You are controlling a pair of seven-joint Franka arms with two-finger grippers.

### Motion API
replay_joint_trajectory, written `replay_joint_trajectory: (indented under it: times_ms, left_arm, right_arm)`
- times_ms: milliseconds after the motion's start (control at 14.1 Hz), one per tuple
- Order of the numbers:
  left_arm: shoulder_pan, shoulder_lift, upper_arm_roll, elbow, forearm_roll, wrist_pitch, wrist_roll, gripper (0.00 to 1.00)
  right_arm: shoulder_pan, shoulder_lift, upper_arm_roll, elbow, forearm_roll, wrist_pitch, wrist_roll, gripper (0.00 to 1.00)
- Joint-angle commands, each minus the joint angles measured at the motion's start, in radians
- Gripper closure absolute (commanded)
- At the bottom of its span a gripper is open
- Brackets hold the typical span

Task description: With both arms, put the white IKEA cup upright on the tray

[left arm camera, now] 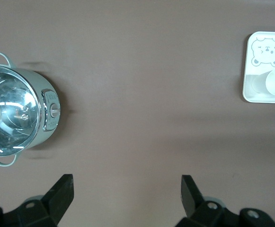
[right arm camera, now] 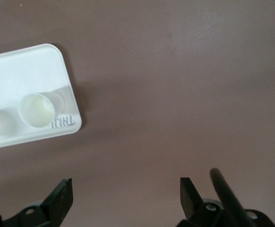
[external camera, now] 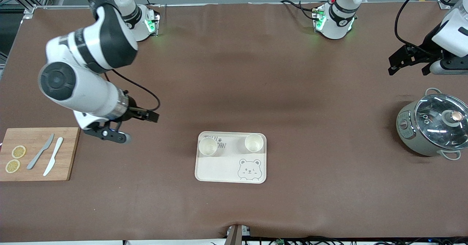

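The cream tray (external camera: 219, 172) with a bear-face drawing lies on the brown table, toward the front camera. Two white cups stand upright on it: one (external camera: 208, 146) at the corner toward the right arm's end, one (external camera: 254, 143) at the corner toward the left arm's end. My right gripper (external camera: 151, 116) is open and empty over bare table, between the cutting board and the tray; its wrist view (right arm camera: 126, 189) shows the tray (right arm camera: 28, 71) and a cup (right arm camera: 37, 109). My left gripper (external camera: 407, 69) is open and empty over the table near the pot; its wrist view (left arm camera: 127, 187) shows the tray (left arm camera: 267, 66).
A wooden cutting board (external camera: 67, 153) with two knives and two lemon slices lies at the right arm's end. A grey-green pot (external camera: 431, 128) with a glass lid stands at the left arm's end; it also shows in the left wrist view (left arm camera: 14, 116).
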Motion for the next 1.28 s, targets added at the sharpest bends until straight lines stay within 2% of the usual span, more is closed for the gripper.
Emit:
replay_joint_trajectory:
  times_ms: [0,213,354,496,709,850,1205]
  left_arm:
    - [0.003,-0.002,-0.014,-0.002,0.019,0.006,0.007,0.00]
    - [0.003,0.000,-0.014,0.000,0.017,0.001,0.007,0.00]
    - [0.003,-0.003,-0.014,0.003,0.017,-0.002,0.010,0.00]
    - [0.003,-0.003,-0.014,0.006,0.017,-0.002,0.012,0.00]
    - [0.003,-0.009,-0.014,0.006,0.017,-0.002,0.012,0.00]
    - [0.001,-0.009,-0.018,0.003,0.017,-0.002,0.007,0.00]
    - [0.007,-0.009,-0.025,0.006,0.016,-0.004,0.006,0.00]
  right_arm:
    - [-0.071,-0.119,0.012,-0.143,-0.009,0.018,-0.117,0.00]
    - [-0.146,-0.181,0.012,-0.197,-0.012,0.021,-0.272,0.00]
    - [-0.180,-0.208,0.012,-0.200,-0.068,0.017,-0.405,0.00]
    - [-0.221,-0.245,0.012,-0.203,-0.080,-0.001,-0.569,0.00]
    - [-0.251,-0.323,0.012,-0.222,-0.080,-0.047,-0.596,0.00]
    - [-0.254,-0.365,0.014,-0.217,-0.111,-0.084,-0.605,0.00]
    - [-0.268,-0.371,0.020,-0.210,-0.136,-0.113,-0.601,0.00]
